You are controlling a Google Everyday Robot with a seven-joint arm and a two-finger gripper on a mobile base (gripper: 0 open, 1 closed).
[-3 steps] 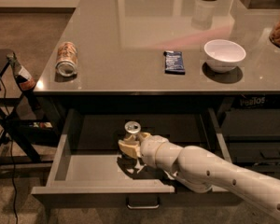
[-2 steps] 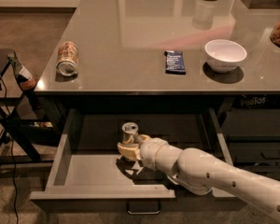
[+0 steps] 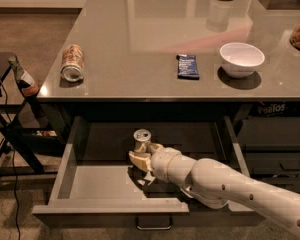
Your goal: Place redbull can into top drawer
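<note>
The top drawer (image 3: 90, 186) is pulled open below the table's front edge, with a small metal handle at its front. The redbull can (image 3: 141, 140) stands upright inside the drawer, its silver pull-tab top showing. My gripper (image 3: 141, 160) reaches into the drawer from the lower right and is opening at the can's lower body. The can's lower part is hidden by the fingers (image 3: 136, 159).
On the grey table (image 3: 140, 29): an orange-brown can (image 3: 72, 62) lying on its side at the left, a dark blue snack packet (image 3: 188, 66), a white bowl (image 3: 241, 59). A bottle (image 3: 23, 79) on a black rack stands at the left. Darker drawers (image 3: 275, 134) are at the right.
The gripper and the can have barely moved; the can sits at about the same height in the drawer.
</note>
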